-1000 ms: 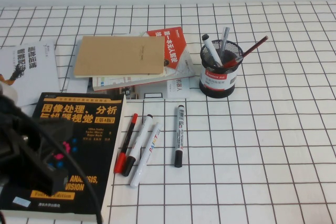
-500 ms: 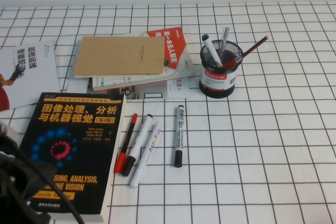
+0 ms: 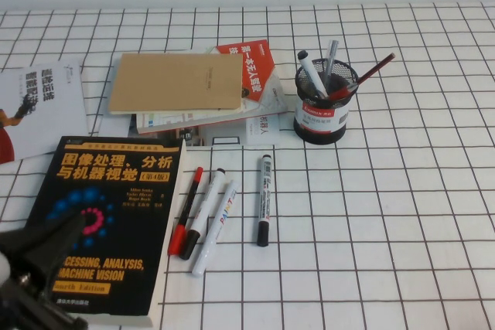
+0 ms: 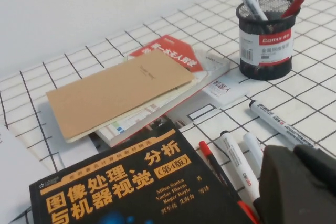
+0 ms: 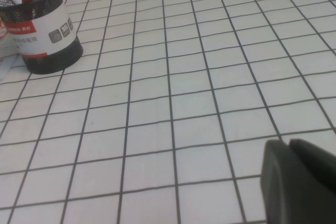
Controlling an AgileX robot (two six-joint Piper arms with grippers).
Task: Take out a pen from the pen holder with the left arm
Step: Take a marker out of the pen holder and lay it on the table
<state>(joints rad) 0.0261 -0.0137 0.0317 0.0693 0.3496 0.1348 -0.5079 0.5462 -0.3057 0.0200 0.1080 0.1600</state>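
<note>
The black mesh pen holder (image 3: 321, 106) stands right of the book stack and holds a white marker (image 3: 312, 73), a silver pen (image 3: 331, 56) and a red pen (image 3: 371, 73). On the table in front of it lie several pens: a red one (image 3: 186, 210), two white markers (image 3: 203, 212) and a separate marker (image 3: 264, 199). My left gripper (image 3: 71, 227) is shut and empty, low at the near left over the black book (image 3: 116, 214), far from the holder (image 4: 264, 40). In the left wrist view the left gripper (image 4: 294, 151) hangs beside the loose markers. My right gripper (image 5: 291, 148) is shut above bare table, with the holder (image 5: 44, 32) far off.
A stack with a tan notebook (image 3: 178, 83) and a red book (image 3: 251, 63) lies left of the holder. A white booklet (image 3: 39, 102) sits at the far left. The white gridded table (image 3: 402, 214) stretches to the right.
My left arm has drawn back toward the near left corner, uncovering most of the black book. The pens and holder have not moved.
</note>
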